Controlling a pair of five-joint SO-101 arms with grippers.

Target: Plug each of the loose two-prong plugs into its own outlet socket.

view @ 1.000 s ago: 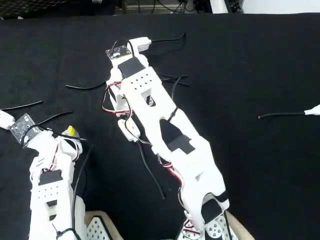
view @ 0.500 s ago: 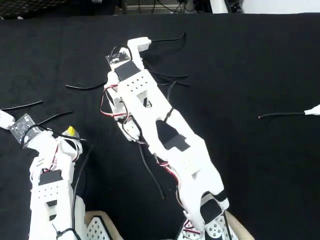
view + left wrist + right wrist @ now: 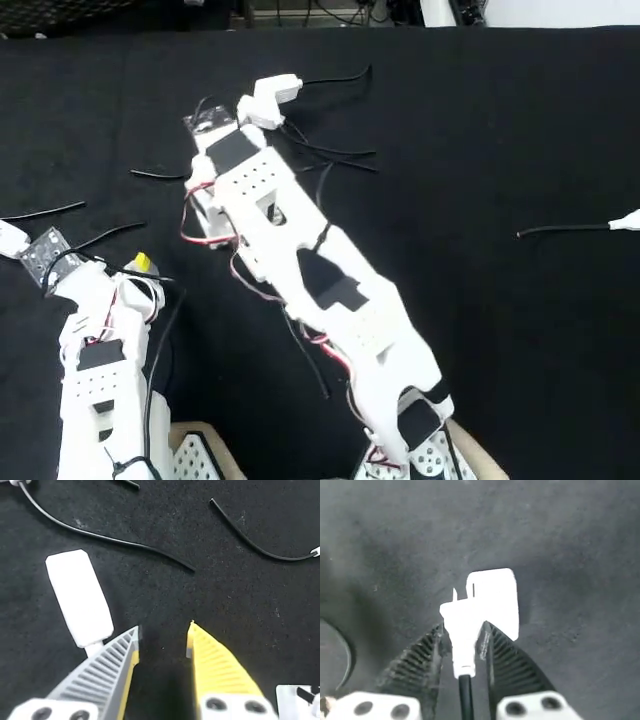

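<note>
My right gripper is shut on a white two-prong plug whose black cable trails back between the fingers. The plug's front end is in the air over a white outlet socket, and one prong shows beside the socket's edge. In the high view this plug is about halfway down, left of centre. My left gripper is open and holds nothing, low over the cloth. A second white socket lies just beside its grey finger. Another plug lies at the right edge.
Black cloth covers the table. Loose black cables lie around the right arm's wrist, and more lie ahead of the left gripper. The left arm stands at the near left, with a white socket at the table's left edge.
The right arm has swung its wrist to the left with the plug still held, bringing it closer to the left arm. The left arm has kept still.
</note>
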